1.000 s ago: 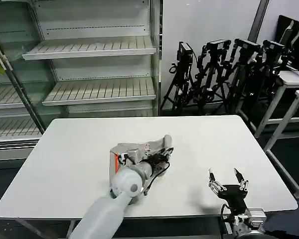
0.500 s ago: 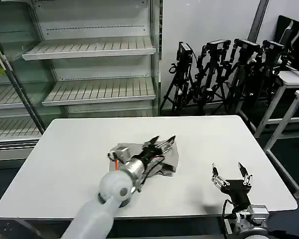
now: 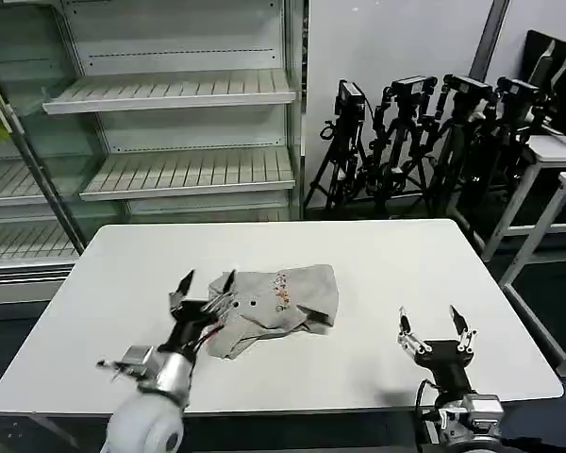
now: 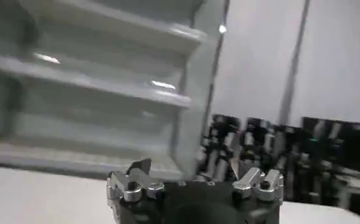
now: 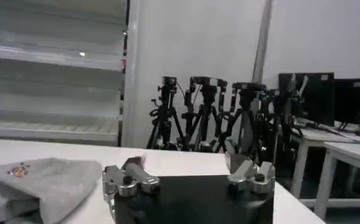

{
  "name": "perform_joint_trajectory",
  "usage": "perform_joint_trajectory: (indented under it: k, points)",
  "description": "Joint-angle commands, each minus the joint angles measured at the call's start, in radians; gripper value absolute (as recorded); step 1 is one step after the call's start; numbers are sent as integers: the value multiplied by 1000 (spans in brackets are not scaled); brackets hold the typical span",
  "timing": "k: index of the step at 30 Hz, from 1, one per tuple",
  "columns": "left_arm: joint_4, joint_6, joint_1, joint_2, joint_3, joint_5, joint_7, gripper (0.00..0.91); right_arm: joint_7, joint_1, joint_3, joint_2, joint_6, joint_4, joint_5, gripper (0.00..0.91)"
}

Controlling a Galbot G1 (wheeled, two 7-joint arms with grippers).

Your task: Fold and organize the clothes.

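The clothes, a light grey T-shirt (image 3: 275,300) with a small coloured chest print facing up, lie in a rumpled bundle at the middle of the white table (image 3: 387,260). My left gripper (image 3: 206,287) is open at the shirt's left edge with nothing between its fingers; in the left wrist view the left gripper (image 4: 192,169) stands spread wide against the shelves. My right gripper (image 3: 438,321) waits open near the table's front right edge, well apart from the shirt. In the right wrist view, the T-shirt (image 5: 40,182) lies off to the side of the open right gripper (image 5: 189,165).
A glass-fronted shelf unit (image 3: 170,142) stands behind the table. Black tripods (image 3: 424,123) crowd the back right. Another white table (image 3: 561,184) stands at the far right. Bare table surface surrounds the shirt.
My left arm has pulled back toward the front left and let go of the shirt, which now lies uncovered with its print up. The right gripper has barely shifted.
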Motion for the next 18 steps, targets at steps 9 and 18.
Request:
perform_joint_trajectory:
  k: [9,18]
  points:
    - [-161,-149,295,-32,-138,251,3,907,1,14,-18,-4,21,-6,-51,907]
    - [-187,-126,315,-43,-116,250,10,907,4,14,-33,2,19,-2,-60,907]
